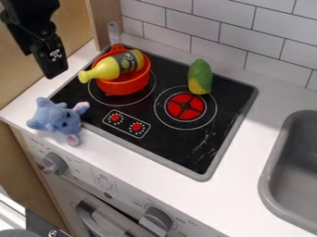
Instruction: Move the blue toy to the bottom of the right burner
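The arm ran out past the top edge in the upper left, so only its lower part and the gripper (pixel 55 69) could be seen, over the counter's (pixel 254 139) back left part, near the pot (pixel 123 86) and apart from it. Whether the gripper was clenched or released could not be told from this angle. The bottle (pixel 114 65) lay across the orange-red pot with its yellow neck over the rim, hiding much of the inside, and the pot in turn covered the middle of the left burner (pixel 95 96). A grey handle (pixel 114 33) rose behind the pot; where it joined on was hard to make out. The corn (pixel 200 78) overlapped the back of the right burner's (pixel 186 107) outer ring. The sink (pixel 267 178) was cut off by the right edge, the oven front (pixel 102 183) by the bottom one, and the dark and grey objects in the lower left corner were too cropped to name. The blue toy (pixel 55 118) was a soft, fuzzy plush animal, grey-blue, with a dark eye and rounded ears, pinkish inside, spread to either side of its head. It lay on the counter at the stove's (pixel 224 150) front left corner, left of the red knobs (pixel 136 126).
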### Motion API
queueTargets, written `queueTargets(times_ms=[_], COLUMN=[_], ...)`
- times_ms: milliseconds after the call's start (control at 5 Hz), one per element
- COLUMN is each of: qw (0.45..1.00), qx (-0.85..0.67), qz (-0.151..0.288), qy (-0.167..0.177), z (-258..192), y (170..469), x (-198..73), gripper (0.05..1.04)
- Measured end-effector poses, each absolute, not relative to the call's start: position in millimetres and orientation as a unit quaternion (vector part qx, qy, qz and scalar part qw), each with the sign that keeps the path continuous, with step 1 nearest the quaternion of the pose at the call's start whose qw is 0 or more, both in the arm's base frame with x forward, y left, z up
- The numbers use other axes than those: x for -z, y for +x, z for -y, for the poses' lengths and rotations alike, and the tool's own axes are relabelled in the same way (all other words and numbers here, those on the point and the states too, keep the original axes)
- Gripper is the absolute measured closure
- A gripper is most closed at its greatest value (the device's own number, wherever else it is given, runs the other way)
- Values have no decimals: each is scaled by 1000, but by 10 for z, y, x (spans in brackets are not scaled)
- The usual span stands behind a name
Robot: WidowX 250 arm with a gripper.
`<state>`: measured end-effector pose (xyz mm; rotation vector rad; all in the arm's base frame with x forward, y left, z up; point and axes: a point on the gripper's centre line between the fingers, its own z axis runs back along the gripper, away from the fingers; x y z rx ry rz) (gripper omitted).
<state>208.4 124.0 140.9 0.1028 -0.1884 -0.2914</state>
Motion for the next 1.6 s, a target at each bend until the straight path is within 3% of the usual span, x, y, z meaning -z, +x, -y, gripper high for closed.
queueTargets(times_ms=[400,600,1600], qw=[986,984,968], qx=[138,136,162], qz=[88,111,169], qy=[41,41,87], z=[-1159,-1107,-1143], y=[2045,2047,1907], x=[-1239,-1128,-765], gripper=[82,82,82])
